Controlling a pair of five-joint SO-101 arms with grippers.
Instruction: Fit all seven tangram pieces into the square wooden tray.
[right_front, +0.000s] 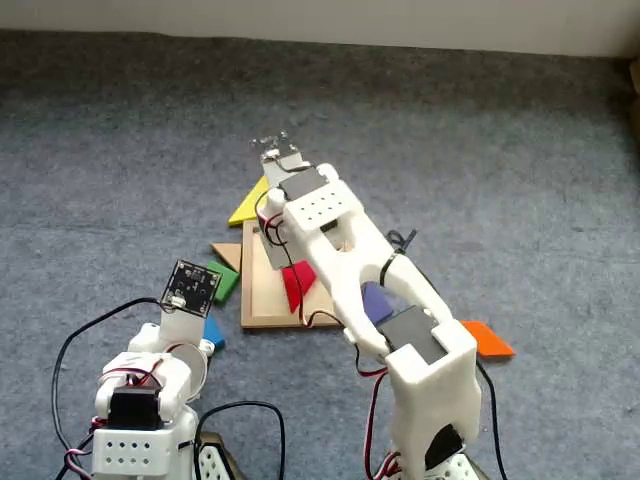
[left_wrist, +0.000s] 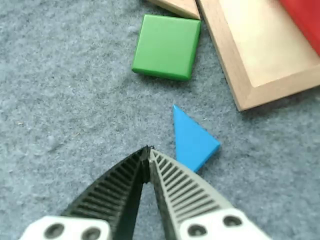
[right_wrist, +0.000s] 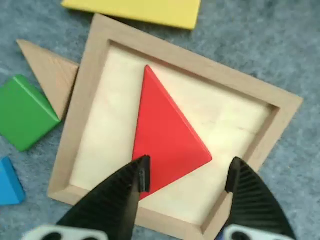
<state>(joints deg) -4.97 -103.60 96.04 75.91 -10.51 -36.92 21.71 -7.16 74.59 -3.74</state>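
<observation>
The square wooden tray (right_wrist: 95, 75) holds one piece, a red triangle (right_wrist: 165, 130), lying flat inside it. My right gripper (right_wrist: 189, 172) hovers open above that triangle, with one finger over its near edge and the other over bare tray floor. In the high view the right arm (right_front: 340, 250) stretches across the tray (right_front: 262, 312). My left gripper (left_wrist: 149, 151) is shut on nothing, low over the carpet, with a small blue triangle (left_wrist: 192, 140) just beside its tips. A green square (left_wrist: 167, 46) and a wood-coloured triangle (left_wrist: 177, 6) lie beyond it, next to the tray's corner (left_wrist: 250, 85).
A yellow triangle (right_front: 250, 205) lies off the tray's far edge. A purple piece (right_front: 375, 300) shows partly under the right arm, and an orange piece (right_front: 487, 340) lies on the carpet to its right. Grey carpet (right_front: 520, 150) spreads all around.
</observation>
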